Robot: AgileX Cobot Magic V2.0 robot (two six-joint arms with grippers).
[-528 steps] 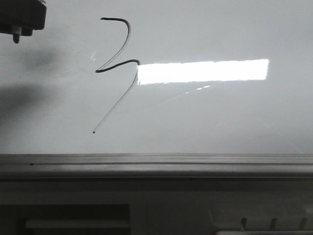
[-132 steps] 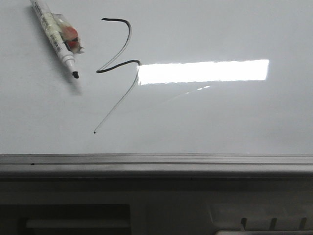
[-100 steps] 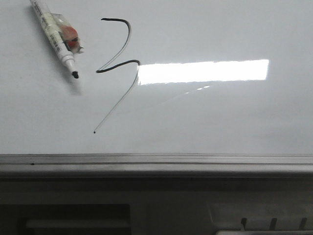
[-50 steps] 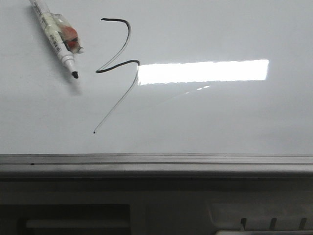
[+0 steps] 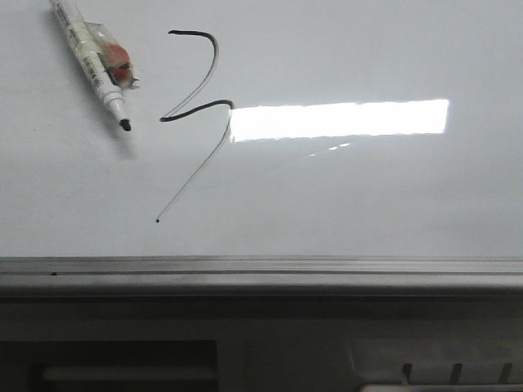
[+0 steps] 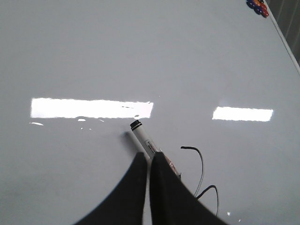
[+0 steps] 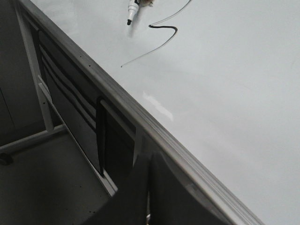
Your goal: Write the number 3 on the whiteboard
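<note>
The number 3 (image 5: 217, 55) is a thin black angular line on the whiteboard (image 5: 368, 188), with a faint tail ending in a dot (image 5: 157, 220). A white marker (image 5: 94, 61), uncapped with its black tip towards the ledge, lies flat on the board left of the 3. In the left wrist view my left gripper (image 6: 149, 157) is shut and empty, its fingertips above the marker (image 6: 143, 136), with the 3 (image 6: 202, 164) beside it. My right gripper (image 7: 149, 159) is shut and empty over the board's ledge (image 7: 140, 117), far from the 3 (image 7: 164, 27). Neither gripper shows in the front view.
A grey metal ledge (image 5: 261, 273) runs along the board's near edge, with dark frame parts below it. A bright rectangular glare (image 5: 339, 119) lies right of the 3. Coloured magnets (image 6: 258, 5) sit at a far corner of the board.
Earlier a dark gripper was at the top left of the front view and no marker lay there. Now the gripper is gone and the marker lies still on the board.
</note>
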